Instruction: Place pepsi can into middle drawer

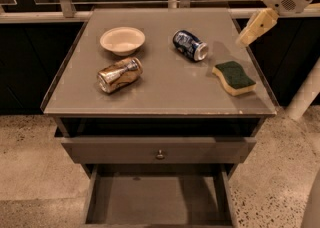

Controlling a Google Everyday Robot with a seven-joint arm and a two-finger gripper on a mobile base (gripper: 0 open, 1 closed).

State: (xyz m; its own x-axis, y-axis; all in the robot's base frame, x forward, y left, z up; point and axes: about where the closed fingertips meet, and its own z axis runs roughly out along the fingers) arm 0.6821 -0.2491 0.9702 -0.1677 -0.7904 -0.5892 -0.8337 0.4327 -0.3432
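The pepsi can (pixel 189 45) lies on its side on the grey cabinet top (pixel 165 89), right of centre, with its silver end facing front right. My gripper (pixel 252 29) hangs above the top's right edge, to the right of the can and a little behind it, apart from it and holding nothing that I can see. The middle drawer (pixel 157 199) is pulled out at the bottom of the view, and its flat grey floor is bare.
A gold-brown can (pixel 119 74) lies on its side at the left front. A cream bowl (pixel 122 39) stands behind it. A green and yellow sponge (pixel 234 77) lies at the right front, below the gripper. The drawer with a small knob (pixel 160 154) is slightly open above the middle drawer.
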